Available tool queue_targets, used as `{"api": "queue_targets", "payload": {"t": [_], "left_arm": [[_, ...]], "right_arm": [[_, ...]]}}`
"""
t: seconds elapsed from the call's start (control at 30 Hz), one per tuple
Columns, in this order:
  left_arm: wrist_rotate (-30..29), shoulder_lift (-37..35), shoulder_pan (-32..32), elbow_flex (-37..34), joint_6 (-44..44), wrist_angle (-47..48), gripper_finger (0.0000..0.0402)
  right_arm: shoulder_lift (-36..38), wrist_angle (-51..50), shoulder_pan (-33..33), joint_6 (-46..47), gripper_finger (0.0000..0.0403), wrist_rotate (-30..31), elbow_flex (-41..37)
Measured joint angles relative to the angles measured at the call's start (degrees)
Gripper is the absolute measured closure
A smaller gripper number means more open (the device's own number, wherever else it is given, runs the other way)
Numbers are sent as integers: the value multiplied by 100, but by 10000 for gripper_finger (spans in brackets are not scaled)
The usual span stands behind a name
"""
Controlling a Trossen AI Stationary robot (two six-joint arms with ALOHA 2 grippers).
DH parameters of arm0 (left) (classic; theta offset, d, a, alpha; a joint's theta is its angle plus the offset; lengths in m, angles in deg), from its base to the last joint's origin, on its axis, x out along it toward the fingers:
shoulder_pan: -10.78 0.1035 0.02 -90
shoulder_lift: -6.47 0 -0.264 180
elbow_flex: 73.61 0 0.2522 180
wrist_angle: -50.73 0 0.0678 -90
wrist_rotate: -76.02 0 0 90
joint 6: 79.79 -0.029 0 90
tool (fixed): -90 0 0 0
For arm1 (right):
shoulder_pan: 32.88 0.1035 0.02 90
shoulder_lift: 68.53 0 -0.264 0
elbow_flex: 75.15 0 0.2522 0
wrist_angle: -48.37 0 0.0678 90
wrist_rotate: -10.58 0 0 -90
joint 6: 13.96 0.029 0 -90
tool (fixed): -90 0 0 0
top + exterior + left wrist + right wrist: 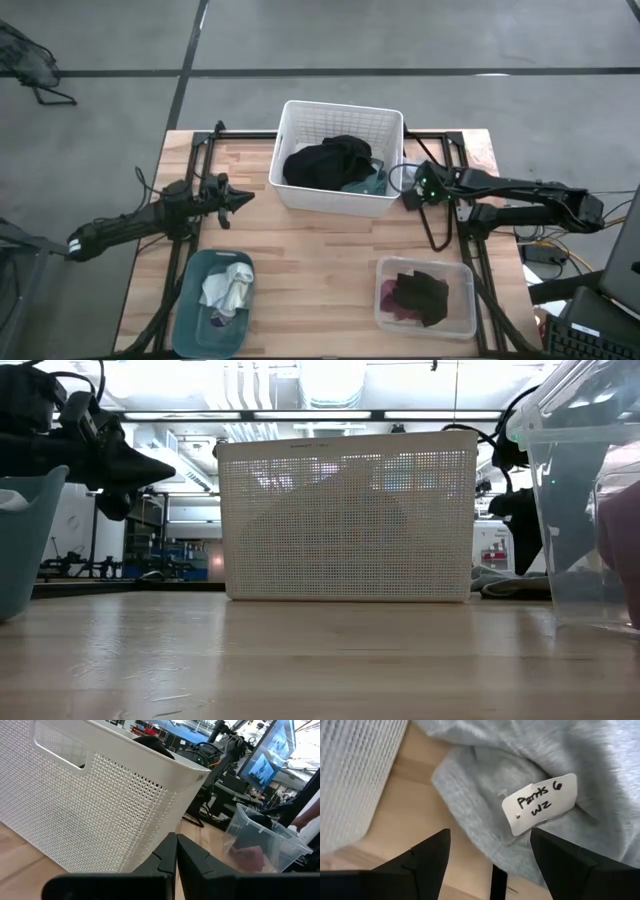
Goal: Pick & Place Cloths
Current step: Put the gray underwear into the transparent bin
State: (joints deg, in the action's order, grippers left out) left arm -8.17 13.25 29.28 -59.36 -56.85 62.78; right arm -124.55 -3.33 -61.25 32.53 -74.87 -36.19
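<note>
Here the right tool (490, 851) hangs wide open over grey tagged cloth (560, 765); left tool (176, 851) pinched empty.

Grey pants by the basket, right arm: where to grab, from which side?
Grip the rounded, folded hem near the paper tag of the grey pants, coming straight down with the right gripper, whose open fingers straddle that hem. It lies bunched on the table, clear of the white basket, so it probably pinches better than the flat fabric.
</note>
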Motion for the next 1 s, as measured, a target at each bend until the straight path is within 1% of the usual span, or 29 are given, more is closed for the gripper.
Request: {"api": "queue_targets", "payload": {"t": [0.3,0.57,0.73,1.0], "left_arm": [[1,0,0,-2,0,9,388],[2,0,0,-7,0,13,388],[4,0,0,-9,0,13,388],[7,0,0,-11,-2,13,388]], "right_arm": [[1,97,77,-370,165,4,-222],[1,174,77,-452,181,-35,-357],[0,195,77,-523,184,-329,-360],[-1,238,75,-588,167,-434,-316]]}}
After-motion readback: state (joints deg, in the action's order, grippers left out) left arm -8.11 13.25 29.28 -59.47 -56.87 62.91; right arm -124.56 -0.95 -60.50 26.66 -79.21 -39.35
